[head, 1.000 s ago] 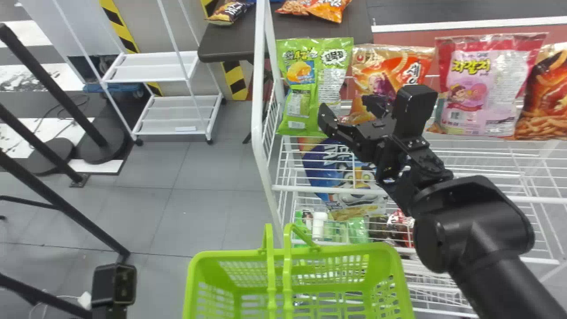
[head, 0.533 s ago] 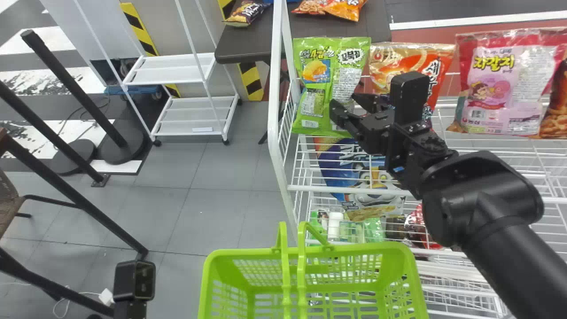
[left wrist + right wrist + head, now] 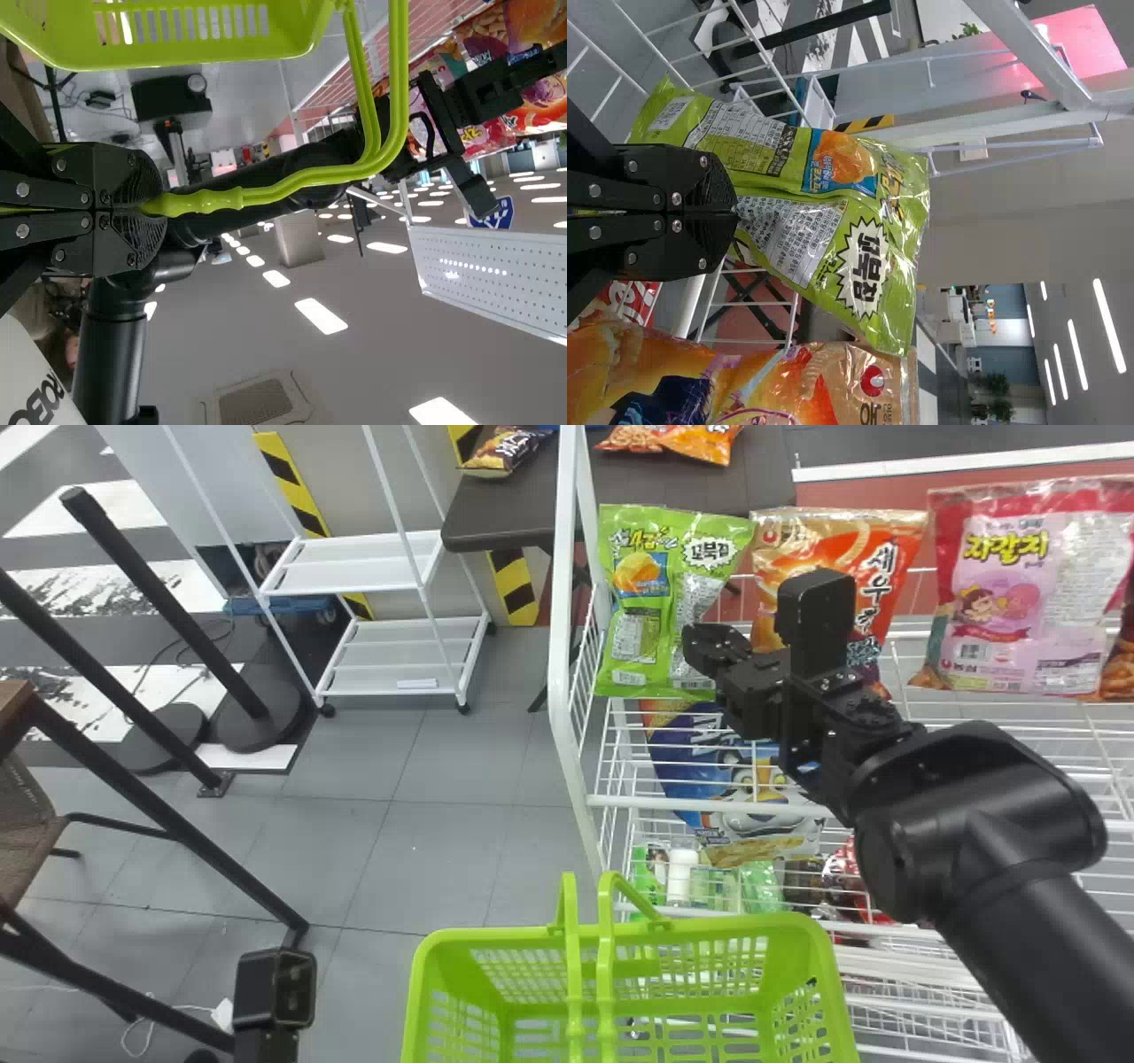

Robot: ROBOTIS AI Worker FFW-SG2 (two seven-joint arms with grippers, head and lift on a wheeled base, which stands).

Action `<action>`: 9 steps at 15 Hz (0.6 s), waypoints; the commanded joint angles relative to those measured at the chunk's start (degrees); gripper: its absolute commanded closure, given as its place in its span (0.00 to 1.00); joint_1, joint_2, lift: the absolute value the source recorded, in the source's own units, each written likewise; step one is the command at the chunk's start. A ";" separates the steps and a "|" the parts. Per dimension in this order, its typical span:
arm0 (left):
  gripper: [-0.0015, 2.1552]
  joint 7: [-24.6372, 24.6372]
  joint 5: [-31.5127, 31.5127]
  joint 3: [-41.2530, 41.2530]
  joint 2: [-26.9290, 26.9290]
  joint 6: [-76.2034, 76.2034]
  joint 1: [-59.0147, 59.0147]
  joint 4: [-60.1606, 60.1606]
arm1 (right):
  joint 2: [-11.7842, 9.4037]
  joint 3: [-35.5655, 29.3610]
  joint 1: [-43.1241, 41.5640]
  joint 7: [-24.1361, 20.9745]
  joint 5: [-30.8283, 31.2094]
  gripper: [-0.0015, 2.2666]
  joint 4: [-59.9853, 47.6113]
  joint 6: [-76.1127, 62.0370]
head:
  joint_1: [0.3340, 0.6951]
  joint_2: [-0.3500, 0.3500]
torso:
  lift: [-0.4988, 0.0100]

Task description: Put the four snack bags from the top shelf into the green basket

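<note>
White wire shelving (image 3: 1118, 827) surrounds the right gripper (image 3: 695, 652), whose two flat fingers have closed together on the side edge of a bright green foil snack bag (image 3: 634, 638) that stands on the top shelf. Just to the gripper's right, partly behind its wrist, is an orange-and-tan foil bag (image 3: 780, 549); next along comes a pink-and-red one (image 3: 1001, 602), then an orange-red one (image 3: 1123, 655) cut off by the head view's edge. Below the gripper, on a lower level, sits a blue bag with a cartoon tiger (image 3: 691, 766), and lower still a white bottle (image 3: 680, 877) among small green packs.

Two bits of frame are in the way: the upright white post (image 3: 560, 602) close on the green bag's left, and the white front rail (image 3: 660, 803), lying between that bag and the green plastic basket (image 3: 709, 933) lower down, nearer the robot. The basket's raised handles (image 3: 572, 974) cross over its mouth, and the left gripper (image 3: 151, 202) has its fingers clamped on them.

Farther off, past the post, are a dark table (image 3: 496, 518) with more snack bags, a white wheeled rack (image 3: 354, 567) and slanting black posts (image 3: 168, 602).
</note>
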 commanded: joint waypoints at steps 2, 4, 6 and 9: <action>0.99 -0.66 0.02 0.30 -0.15 0.24 0.32 0.09 | 0.05 -0.75 4.28 -0.04 3.49 0.99 -8.63 2.81 | 1.00 0.86 | 0.98; 0.99 -0.66 0.02 0.47 -0.15 0.24 0.32 0.09 | 0.05 -3.47 8.68 -0.31 6.83 0.99 -16.36 7.20 | 1.00 0.87 | 0.98; 0.99 -0.66 -0.06 1.09 -0.15 0.24 -0.65 0.26 | 0.05 -8.04 14.48 -0.22 8.33 0.99 -25.42 10.72 | 1.00 0.85 | 0.98; 0.99 -0.66 -0.50 1.09 -0.15 0.24 -3.11 0.61 | -2.02 -12.26 23.36 -0.04 6.92 0.99 -38.34 17.04 | 1.00 0.77 | 0.98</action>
